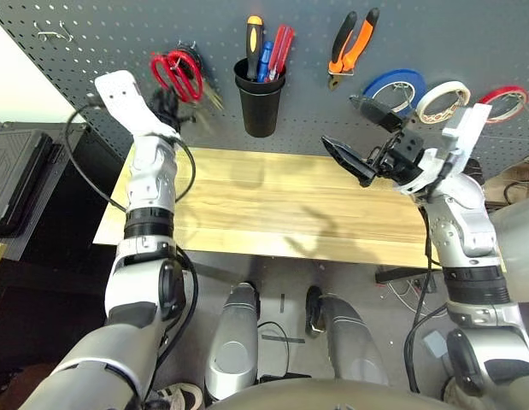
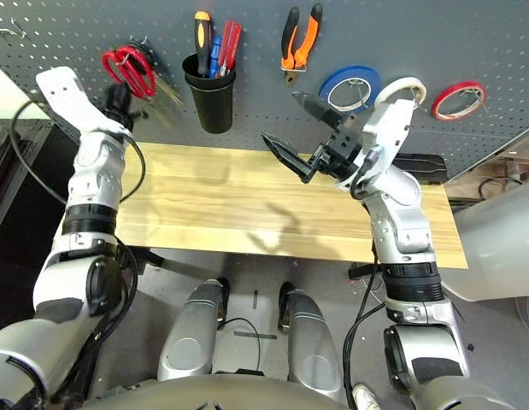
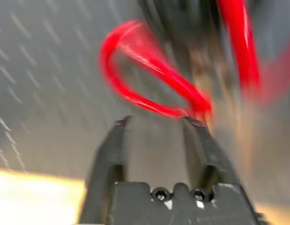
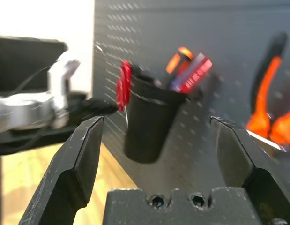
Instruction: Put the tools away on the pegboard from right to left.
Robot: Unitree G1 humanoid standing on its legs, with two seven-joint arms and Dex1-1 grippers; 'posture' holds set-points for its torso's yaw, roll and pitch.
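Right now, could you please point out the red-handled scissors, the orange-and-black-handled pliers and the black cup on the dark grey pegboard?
red-handled scissors (image 1: 176,73): left eye view, on the red handle loops.
orange-and-black-handled pliers (image 1: 352,47): left eye view, on the orange handles.
black cup (image 1: 259,107): left eye view, on its front wall.

surface: light wood table (image 1: 273,213) | top: bare | behind: grey pegboard (image 1: 119,43)

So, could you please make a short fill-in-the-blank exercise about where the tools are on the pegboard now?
1. The orange-and-black-handled screwdriver stands inside the black ____.
2. The red-handled scissors hang at the ____ end of the row of tools on the pegboard.
3. The cream-white tape roll hangs between the blue tape roll and the ____ tape roll.
4. The orange-and-black-handled pliers hang with their handles pointing ____.

Missing words: cup; left; red; up
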